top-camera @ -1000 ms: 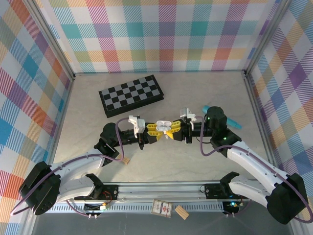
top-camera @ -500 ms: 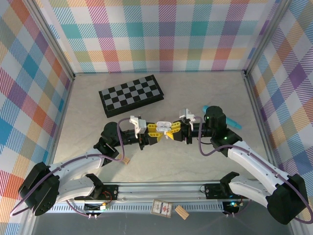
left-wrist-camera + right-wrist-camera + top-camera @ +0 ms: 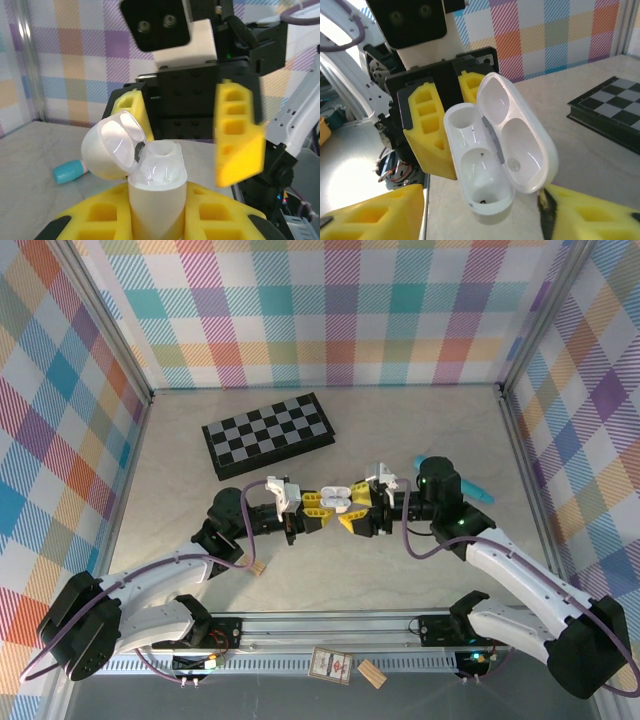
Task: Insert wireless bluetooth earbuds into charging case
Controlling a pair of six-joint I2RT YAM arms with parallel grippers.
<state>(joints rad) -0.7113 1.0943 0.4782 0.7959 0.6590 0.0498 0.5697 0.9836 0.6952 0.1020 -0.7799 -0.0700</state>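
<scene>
Plaid cloth walls (image 3: 330, 310) close in a pale marbled table (image 3: 420, 430) on three sides. From the near edge the left arm (image 3: 150, 590) and the right arm (image 3: 520, 580) reach in, and their wrists meet head-on about the table's middle. A black and grey chessboard (image 3: 268, 433) lies flat toward the far edge, left of centre and turned slightly askew.

The left gripper (image 3: 320, 508) has its yellow fingers (image 3: 100, 220) clamped tight on the body of the white charging case (image 3: 482, 175), holding it clear of the tabletop. The case's lid (image 3: 115, 145) is swung back on its hinge, and its two wells face the right wrist camera.

The right gripper (image 3: 185, 120) faces the case with its jaws spread apart and grasps nothing. In the left wrist view one yellow finger (image 3: 237, 135) stands off to the side of the case, while the other sits behind the lid.

A teal object (image 3: 483, 495) lies toward the table's right edge, partly hidden behind the right arm. A small tan wooden block (image 3: 259, 567) sits close to the near edge, just beside the left arm.
</scene>
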